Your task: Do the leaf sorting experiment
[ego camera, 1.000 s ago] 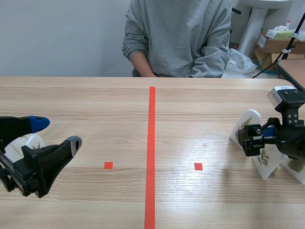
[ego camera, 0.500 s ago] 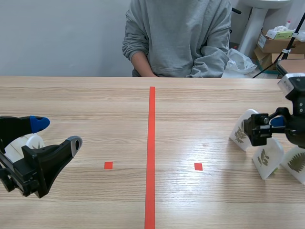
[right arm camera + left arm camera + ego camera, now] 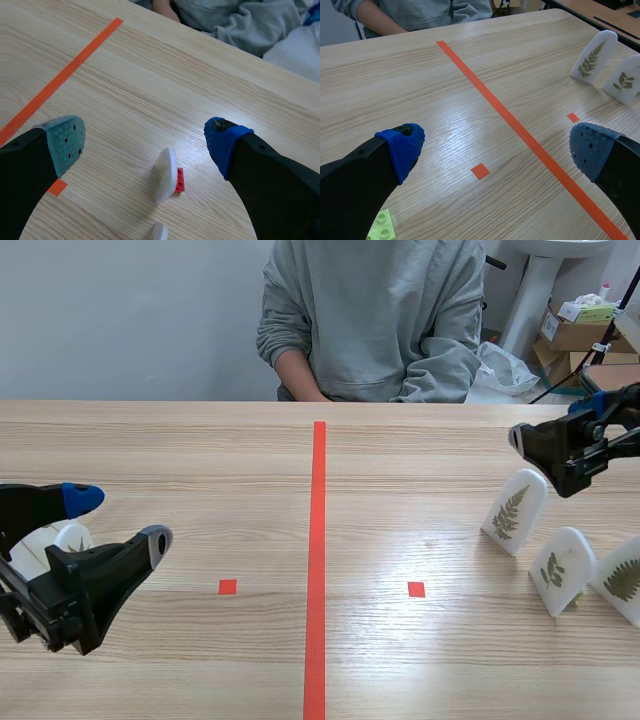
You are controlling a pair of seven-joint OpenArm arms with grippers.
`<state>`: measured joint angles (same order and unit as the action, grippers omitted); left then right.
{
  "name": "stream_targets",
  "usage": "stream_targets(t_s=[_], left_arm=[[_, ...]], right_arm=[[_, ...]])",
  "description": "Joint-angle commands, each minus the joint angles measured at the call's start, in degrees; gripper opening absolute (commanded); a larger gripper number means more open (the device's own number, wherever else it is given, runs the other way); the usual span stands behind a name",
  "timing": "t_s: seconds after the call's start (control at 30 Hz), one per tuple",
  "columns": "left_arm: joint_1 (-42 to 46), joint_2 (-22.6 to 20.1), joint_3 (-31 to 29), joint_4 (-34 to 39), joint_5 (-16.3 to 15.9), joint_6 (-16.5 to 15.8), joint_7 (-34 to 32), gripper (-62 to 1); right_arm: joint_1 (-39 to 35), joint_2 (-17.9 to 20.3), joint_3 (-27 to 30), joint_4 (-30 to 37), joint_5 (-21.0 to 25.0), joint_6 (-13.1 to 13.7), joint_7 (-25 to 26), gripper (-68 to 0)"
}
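Three white leaf cards stand at the right of the table: a fern card (image 3: 514, 510), a small-leaf card (image 3: 560, 569) and a third card (image 3: 622, 582) at the edge. My right gripper (image 3: 557, 422) hangs open above and behind them, holding nothing. In the right wrist view the open gripper (image 3: 145, 142) looks down on one card edge-on (image 3: 164, 174) with a red brick base (image 3: 179, 180). My left gripper (image 3: 118, 518) is open low at the left, with a white card (image 3: 52, 542) behind it. It (image 3: 497, 150) holds nothing; two cards (image 3: 592, 54) (image 3: 622, 80) stand far ahead.
A person in a grey sweatshirt (image 3: 372, 320) sits across the table. An orange-red tape line (image 3: 317, 560) runs down the middle, with small squares either side. A green brick (image 3: 382, 226) lies beside my left finger. Boxes (image 3: 580, 325) stand off the table at the back right.
My right gripper has risen from among the leaf cards and moved back toward the far right, leaving all three standing. The left arm has stayed still.
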<state>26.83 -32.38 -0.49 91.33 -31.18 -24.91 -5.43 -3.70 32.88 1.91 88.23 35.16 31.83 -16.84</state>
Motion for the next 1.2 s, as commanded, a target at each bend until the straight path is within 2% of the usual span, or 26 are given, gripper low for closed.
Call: stream_targets(t_s=[0.0,0.1,0.27,0.67,0.8,0.93,1.1,1.17], left_arm=[[0.00,0.28,-0.13,0.39,-0.74,-0.11,-1.01,1.4],[0.00,0.28,-0.13,0.39,-0.74,-0.11,-1.01,1.4],[0.00,0.28,-0.13,0.39,-0.74,-0.11,-1.01,1.4],[0.00,0.28,-0.13,0.39,-0.74,-0.11,-1.16,1.4],[-0.02,0.28,-0.13,0.39,-0.76,-0.11,-1.20,1.4],[-0.02,0.28,-0.13,0.39,-0.76,-0.11,-1.18,1.4],[0.00,0.28,-0.13,0.39,-0.76,-0.11,-1.18,1.4],[0.00,0.28,-0.13,0.39,-0.76,-0.11,-1.18,1.4]], right_arm=[[0.52,1.14,0.28,1.66,0.46,1.38,0.87,-18.6],[0.52,1.38,-0.20,3.85,0.48,3.89,0.85,-18.6],[0.52,2.54,-3.41,6.34,0.46,5.95,0.42,-18.6],[-0.61,2.78,-15.63,7.37,0.44,5.88,0.22,-18.6],[-2.47,2.54,-16.72,7.82,0.44,4.70,0.31,-18.6],[-3.69,2.12,-16.72,7.82,0.44,-0.11,0.55,-18.8],[-4.02,2.01,-16.59,7.82,0.66,-1.05,1.49,-18.8],[-4.11,2.01,-16.46,7.82,2.10,-2.21,1.73,-18.8]])
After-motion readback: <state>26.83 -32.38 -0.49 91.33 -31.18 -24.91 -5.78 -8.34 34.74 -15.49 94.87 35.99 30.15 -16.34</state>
